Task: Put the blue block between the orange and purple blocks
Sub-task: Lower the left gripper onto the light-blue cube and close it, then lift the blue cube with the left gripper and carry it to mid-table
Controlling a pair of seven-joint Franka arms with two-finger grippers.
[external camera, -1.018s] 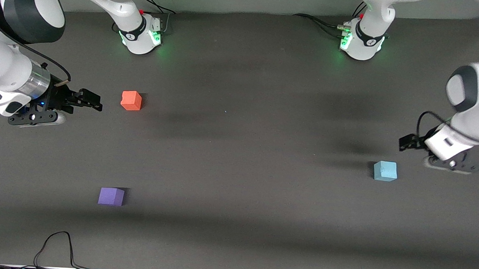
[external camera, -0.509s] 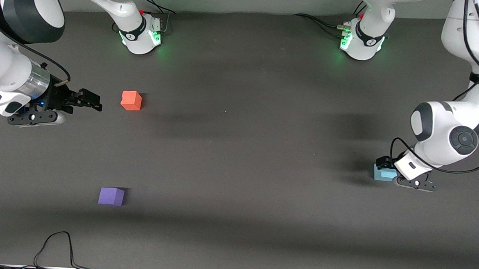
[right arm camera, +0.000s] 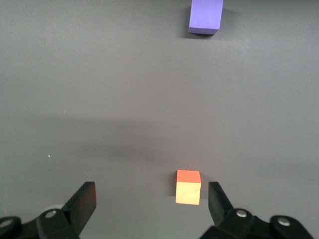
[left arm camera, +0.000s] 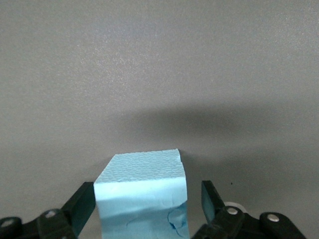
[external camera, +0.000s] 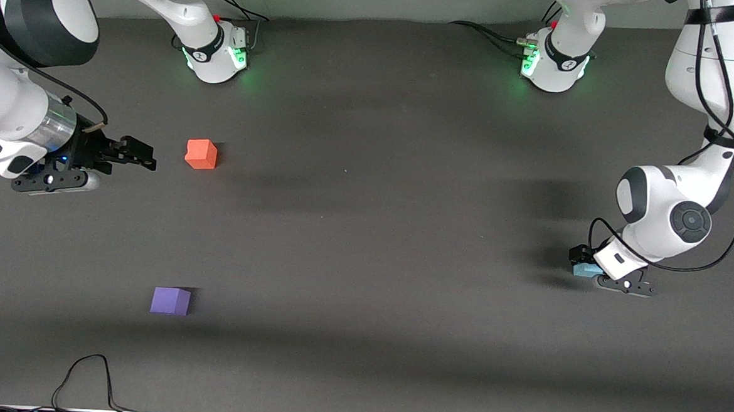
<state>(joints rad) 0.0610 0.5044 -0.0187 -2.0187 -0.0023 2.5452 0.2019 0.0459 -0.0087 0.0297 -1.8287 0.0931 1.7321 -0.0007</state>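
Nearest the front camera, the small matte violet-purple foam cube point(external camera: 170, 300) sits flat on the dark grey matte table point(external camera: 365, 243), toward the right arm's end; it also shows in the right wrist view point(right arm camera: 205, 16). Next out, toward the left arm's end, lies the small light sky-blue matte foam cube point(external camera: 583, 269), resting on the table and mostly covered in the front view by the left gripper point(external camera: 585, 262). In the left wrist view the blue cube point(left arm camera: 142, 199) stands between the two black fingers point(left arm camera: 82, 205): the jaws are spread wider than the cube, one finger just beside one face, the other with a narrow strip of table showing between it and the cube. No squeeze visible; the foam faces look undeformed, with a small dark scuff on the face toward the wrist camera. The gripper is low, down at cube height. Farthest from the camera, toward the right arm's end, the small matte orange-red foam cube point(external camera: 201, 154) rests on the table, well apart from the purple cube. The right gripper point(external camera: 140, 154) hangs near the orange cube, holding nothing, fingers point(right arm camera: 83, 204) spread wide; in the right wrist view the orange cube point(right arm camera: 188, 187) lies ahead of the gap between them, nearer one finger. The right arm waits.
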